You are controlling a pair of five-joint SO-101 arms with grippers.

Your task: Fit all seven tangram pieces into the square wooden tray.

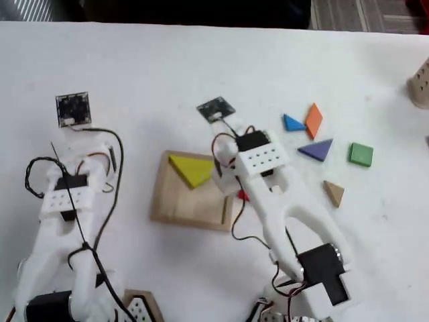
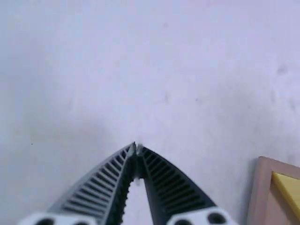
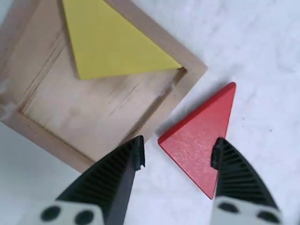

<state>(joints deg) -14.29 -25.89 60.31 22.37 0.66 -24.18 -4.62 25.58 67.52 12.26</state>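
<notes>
R gripper (image 3: 177, 151) hangs wide open over the red triangle (image 3: 199, 136). That pc lies flat on the desk (image 3: 262, 47) just outside the tray (image 3: 51, 143), short edge parallel to the rim w/ only a thin gap. Yellow triangle (image 3: 112, 42) already sits in a tray corner. As I judge it, the tray-side finger (image 3: 115, 178) must drop into that gap, not onto the rim. So I'd nudge off the tray, descend slow, then close across long edge & opposite point. L gripper (image 2: 136, 150) is closed, empty, over bare desk on the tray's far side.
</notes>
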